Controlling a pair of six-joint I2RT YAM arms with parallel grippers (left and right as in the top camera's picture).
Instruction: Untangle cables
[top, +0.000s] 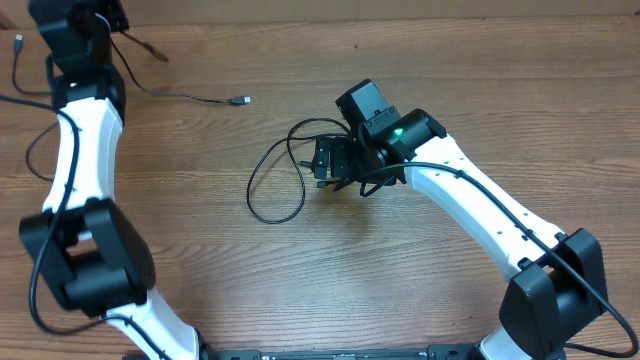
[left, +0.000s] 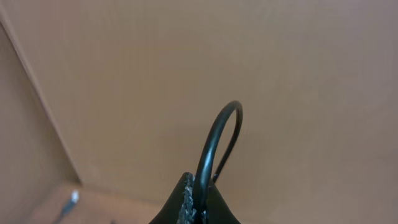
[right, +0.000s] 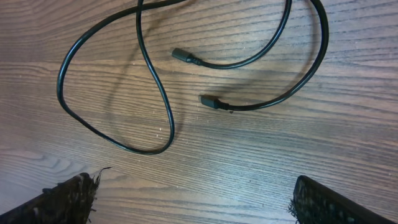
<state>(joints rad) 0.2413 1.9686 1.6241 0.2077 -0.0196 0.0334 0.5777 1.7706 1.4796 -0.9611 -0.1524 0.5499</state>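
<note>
a wooden table (top: 400, 290) is seen from above and from two wrist cameras. nearest the robot's bases, the right gripper (right: 196, 190) hovers low over the middle of the table. its fingers (right: 68, 199) are spread as wide as they go and hold nothing.

just beyond the fingers, a looped cable (right: 249, 107) lies flat on the wood in loose black curves, apart from the gripper. two small black plugs rest among the curves: a near plug (right: 209, 101) closer to the gripper and a second plug (right: 180, 55) a little past it.

farther away, toward the far left corner, the left gripper (left: 196, 202) is fully closed. it pinches a held cable (left: 207, 146), which arches up out of the grip in a narrow loop against a plain tan surface (left: 280, 62).

from above, a far cable (top: 190, 96) trails across the wood from beside the left arm (top: 85, 140) to a silvery plug (top: 240, 101). a silvery tip (top: 18, 42) lies at the far left edge. it cannot be told whether either one belongs to the pinched cord.
</note>
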